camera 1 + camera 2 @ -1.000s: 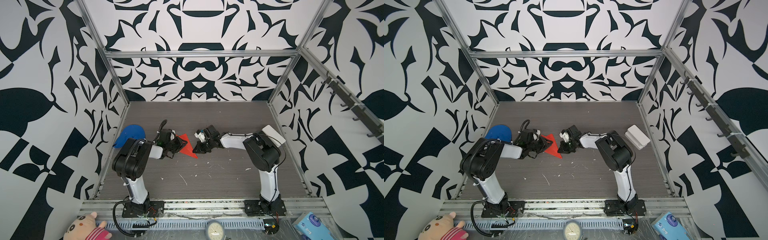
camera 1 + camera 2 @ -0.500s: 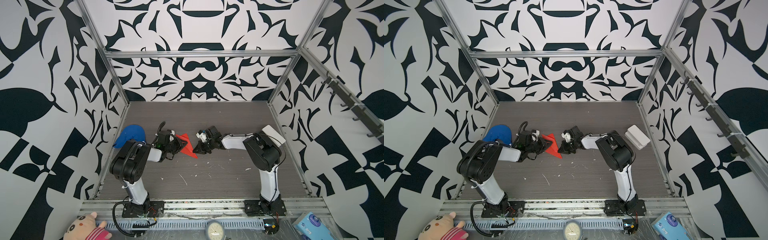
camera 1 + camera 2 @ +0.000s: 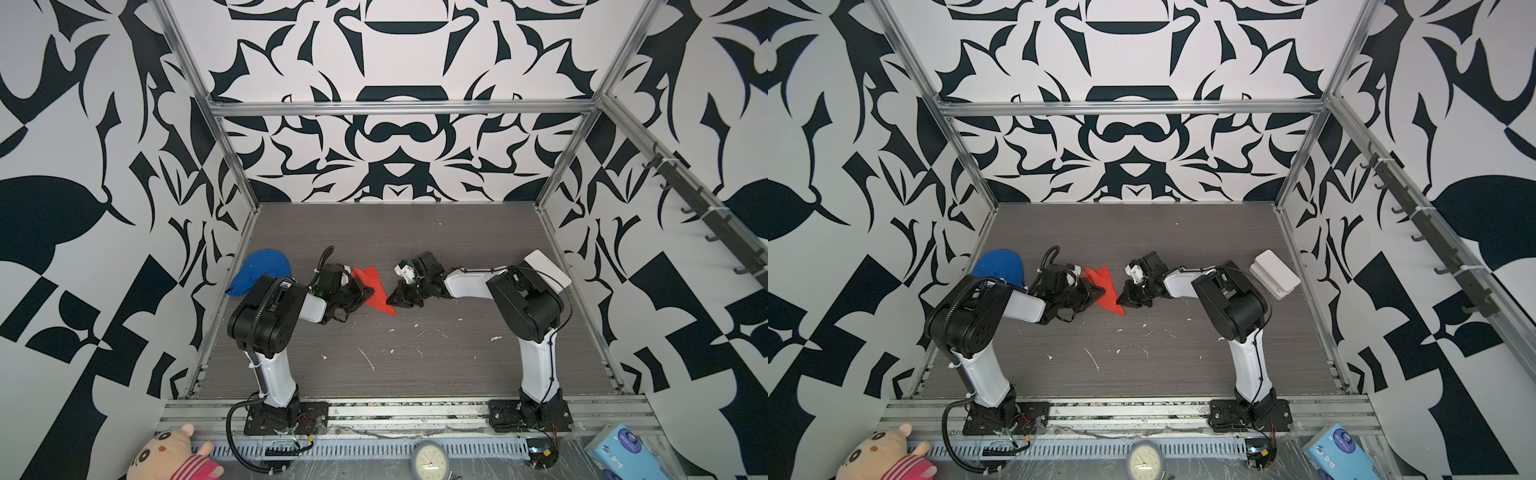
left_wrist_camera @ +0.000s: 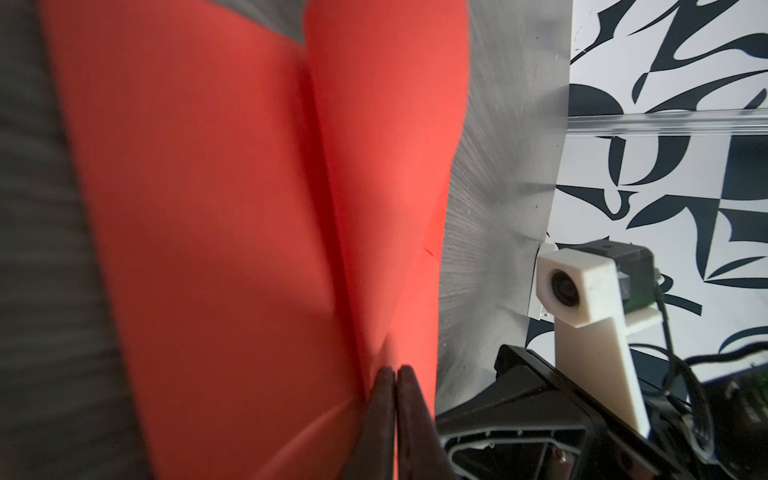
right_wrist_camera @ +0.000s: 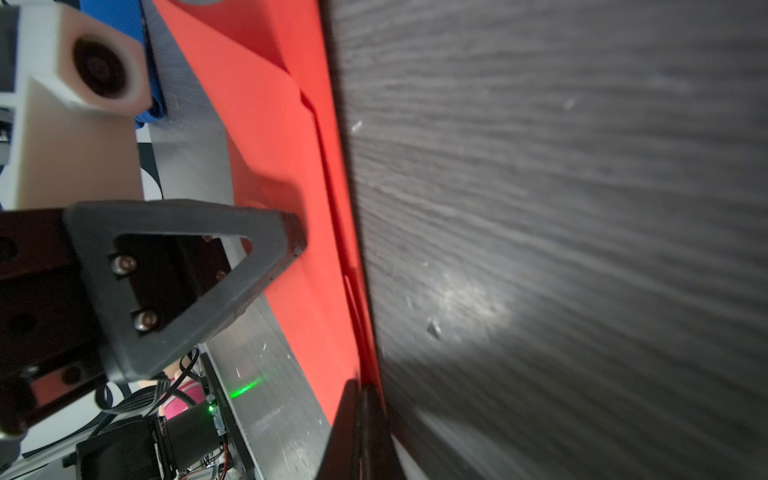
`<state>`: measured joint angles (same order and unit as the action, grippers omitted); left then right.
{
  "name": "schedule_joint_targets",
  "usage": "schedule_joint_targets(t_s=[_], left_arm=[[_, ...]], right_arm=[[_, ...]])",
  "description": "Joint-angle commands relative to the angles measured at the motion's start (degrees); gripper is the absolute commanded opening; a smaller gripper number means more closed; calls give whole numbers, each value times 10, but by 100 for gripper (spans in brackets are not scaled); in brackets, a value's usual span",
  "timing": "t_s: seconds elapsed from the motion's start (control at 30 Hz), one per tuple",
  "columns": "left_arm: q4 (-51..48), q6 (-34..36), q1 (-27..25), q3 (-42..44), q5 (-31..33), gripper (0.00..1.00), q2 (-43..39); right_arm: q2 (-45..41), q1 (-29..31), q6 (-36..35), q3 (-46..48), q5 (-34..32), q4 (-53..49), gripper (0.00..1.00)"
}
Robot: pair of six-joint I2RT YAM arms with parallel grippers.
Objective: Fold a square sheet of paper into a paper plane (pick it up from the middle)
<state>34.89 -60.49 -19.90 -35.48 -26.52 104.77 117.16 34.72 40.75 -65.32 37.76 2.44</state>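
paper plane cropped, tabletop blurred

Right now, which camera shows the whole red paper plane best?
Either top view: in both top views the paper plane shows nearly whole, as a pointed dart. The left wrist view shows only a close stretch around its centre crease. The right wrist view shows only a long strip seen almost edge-on.

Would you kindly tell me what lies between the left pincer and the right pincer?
The red paper plane spans the gap between the left pincer and the right pincer, as both top views show.
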Motion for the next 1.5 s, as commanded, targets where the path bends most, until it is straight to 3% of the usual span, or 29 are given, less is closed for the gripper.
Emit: schedule_joint_targets(t_s=[0.0, 0.23, 0.4, 0.73, 1.23, 1.47], left_arm=[[-78, 9, -1, -13, 24, 7, 17], [-138, 23, -1, -17, 38, 5, 17], [-126, 23, -1, -19, 32, 5, 24], [-126, 25, -1, -23, 29, 6, 27], [-127, 24, -1, -20, 33, 6, 28], [-128, 25, -1, -19, 32, 6, 27]], right_arm=[[6, -7, 0, 2, -33, -38, 8], [-68, -16, -27, 8, -31, -54, 23], [-110, -17, -52, 9, -65, -81, 26], [-37, 21, -38, -54, -8, -49, 5], [-6, 12, 14, 10, 7, 14, 3], [-62, 3, 22, 28, 18, 61, 4]])
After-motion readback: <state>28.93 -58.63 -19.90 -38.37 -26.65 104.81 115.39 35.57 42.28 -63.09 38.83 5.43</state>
